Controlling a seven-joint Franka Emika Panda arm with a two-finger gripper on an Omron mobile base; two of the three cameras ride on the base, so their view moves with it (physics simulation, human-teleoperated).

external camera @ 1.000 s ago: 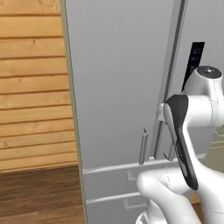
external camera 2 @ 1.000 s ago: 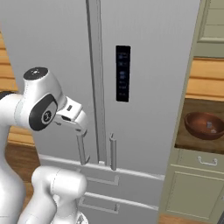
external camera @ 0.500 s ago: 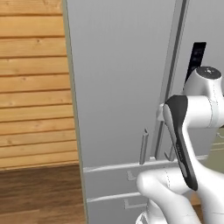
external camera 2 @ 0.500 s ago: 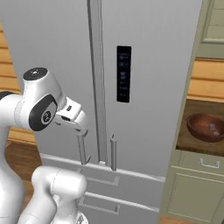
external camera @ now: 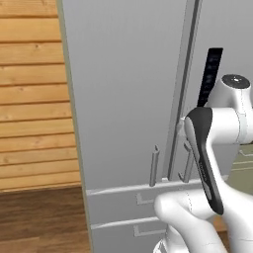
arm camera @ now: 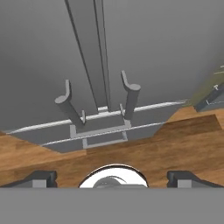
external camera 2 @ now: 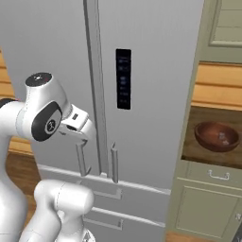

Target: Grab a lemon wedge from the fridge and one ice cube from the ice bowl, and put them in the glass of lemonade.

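With the fridge (external camera 2: 142,71) shut and the bowl (external camera 2: 217,136) off to its right, the open claw (arm camera: 111,177) should centre on one door handle (external camera 2: 82,158) before closing.

Fridge (external camera 2: 156,71): plain grey doors, grey bar handles (arm camera: 131,98), black dispenser panel (external camera 2: 124,79) at 12 o'clock of handles. Bowl (external camera 2: 217,136): reddish-brown wood. Cabinets (external camera 2: 208,203): beige-green. Wall planks (external camera: 29,99) at 9 o'clock of fridge: light honey wood, horizontal stripes. Floor (arm camera: 144,153): darker brown wood grain.
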